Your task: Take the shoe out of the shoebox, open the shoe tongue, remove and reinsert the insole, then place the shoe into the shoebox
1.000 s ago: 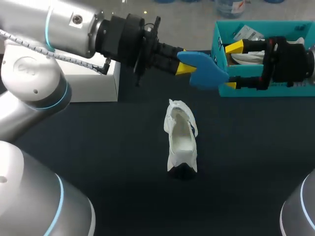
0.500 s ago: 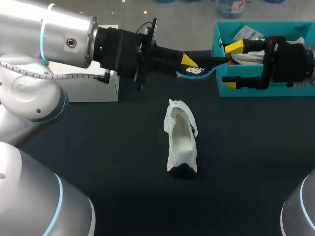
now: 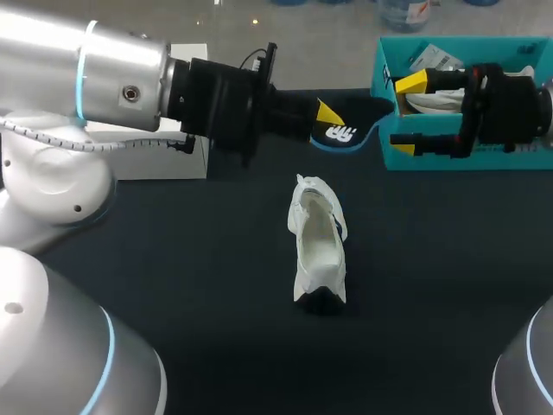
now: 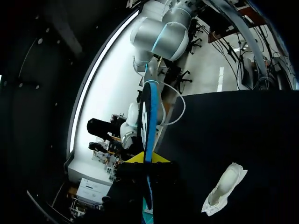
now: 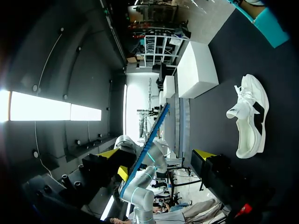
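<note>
**Insole out, held aloft: risks before reinsertion**

Left pincer (image 3: 324,121): clenched on the insole (image 3: 347,131), gripping one end. In my left wrist view the insole runs edge-on straight ahead of the fingers, pinched between the yellow tips.

Right pincer (image 3: 406,115): released, fingers spread wide, hovering at the near wall of the shoebox (image 3: 518,161). The insole's free end lies just ahead of it. My right wrist view shows it edge-on between the spread fingers, touching neither as far as I can tell.

Shoe (image 3: 318,246): on the counter (image 3: 173,285), below and apart from both pincers, opening upward. Nothing holds it.

Judged risks:
- The insole is thin and likely floppy. Held by one end only, it may sag or twist, so the toe end would arrive misaligned at the shoe mouth.
- The grip looks small. A knock against the right fingers could pull the insole loose.
- The two pincers are close together, so a careless move risks finger contact.
- The shoe is light and unbraced. Pushing the insole in could skid or tip it unless the right pincer steadies the heel.
- The tongue may flop back over the opening.
</note>
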Available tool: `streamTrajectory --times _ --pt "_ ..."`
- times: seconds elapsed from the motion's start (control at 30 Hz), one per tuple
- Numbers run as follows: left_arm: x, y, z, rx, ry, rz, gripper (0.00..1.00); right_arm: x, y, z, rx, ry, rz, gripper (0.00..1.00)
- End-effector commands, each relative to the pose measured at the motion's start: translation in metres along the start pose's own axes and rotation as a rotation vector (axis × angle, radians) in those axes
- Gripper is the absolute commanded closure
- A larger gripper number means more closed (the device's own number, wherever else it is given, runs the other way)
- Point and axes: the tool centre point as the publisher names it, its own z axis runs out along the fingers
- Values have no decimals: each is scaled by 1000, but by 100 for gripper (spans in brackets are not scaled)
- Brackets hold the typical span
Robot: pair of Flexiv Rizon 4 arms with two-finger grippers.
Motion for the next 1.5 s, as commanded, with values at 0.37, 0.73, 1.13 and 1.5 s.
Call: streamTrajectory --times 0.37,0.73,1.13,1.5 --pt "24 31 30 -110 -47 458 100 0 1 1 0 -1 1 0" --pt "30 32 45 -204 -105 350 100 3 16 10 -15 17 -17 0" --pt "33 34 53 -228 -130 343 100 -2 32 20 20 2 6 45" --pt "28 45 52 -235 -125 359 100 -7 24 27 46 12 38 58"
